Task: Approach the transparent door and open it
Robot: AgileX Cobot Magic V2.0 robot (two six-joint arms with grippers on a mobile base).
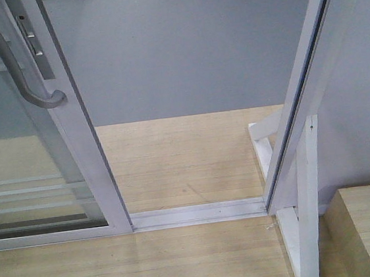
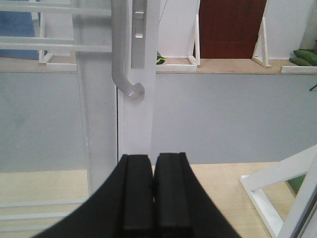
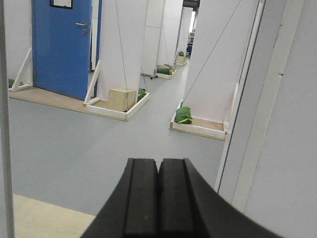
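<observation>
- Standing at ten o'clock in the front view, the transparent door (image 1: 51, 126) was slid aside, its handle (image 1: 11, 61) free.
- Left gripper (image 2: 153, 191) faced the door's edge, jaws pressed together, holding nothing.
- Right gripper (image 3: 158, 198) likewise was closed and empty.

Our right hand (image 3: 158, 198) sits low in the view, its two black fingers (image 3: 141, 198) pressed together with no gap between them, holding nothing. Beyond it we see grey floor (image 3: 99, 148), and just below-left of the hand a strip of light wood flooring (image 3: 44, 218). Far ahead to the left stands a blue door (image 3: 62, 47). Straight ahead, a wooden box (image 3: 122, 99) rests at the foot of a white partition wall (image 3: 130, 39), and ahead-right lies a green bag (image 3: 184, 115). Close on the right rises a white frame post (image 3: 247, 114).
</observation>
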